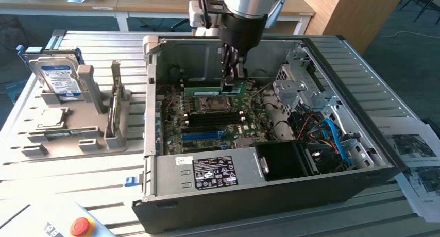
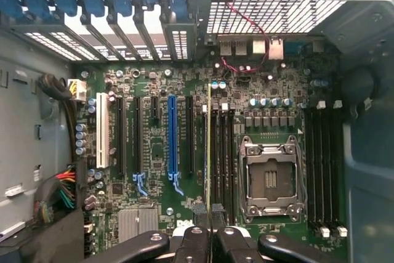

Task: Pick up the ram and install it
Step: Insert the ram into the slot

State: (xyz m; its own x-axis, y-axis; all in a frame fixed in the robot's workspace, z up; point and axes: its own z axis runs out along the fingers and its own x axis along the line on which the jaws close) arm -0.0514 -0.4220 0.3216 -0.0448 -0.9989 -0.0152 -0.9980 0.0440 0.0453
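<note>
My gripper (image 1: pixel 234 81) reaches down into the open computer case (image 1: pixel 206 211) and is shut on the ram (image 1: pixel 206 91), a thin green stick held on edge above the motherboard (image 1: pixel 206 126). In the wrist view the ram (image 2: pixel 209 152) appears edge-on as a narrow line running away from my black fingers (image 2: pixel 192 241). It hangs over the black memory slots (image 2: pixel 223 152) beside the empty processor socket (image 2: pixel 271 177). Whether its lower edge touches a slot cannot be told.
A long blue expansion slot (image 2: pixel 172 133) lies beside the memory slots, and more black slots (image 2: pixel 323 164) sit past the socket. Drive cage and cables (image 1: pixel 323 129) crowd the case's right in the exterior view. A grey fixture (image 1: pixel 75 139) holds a hard drive (image 1: pixel 58 80) and a silver processor (image 1: pixel 51 118).
</note>
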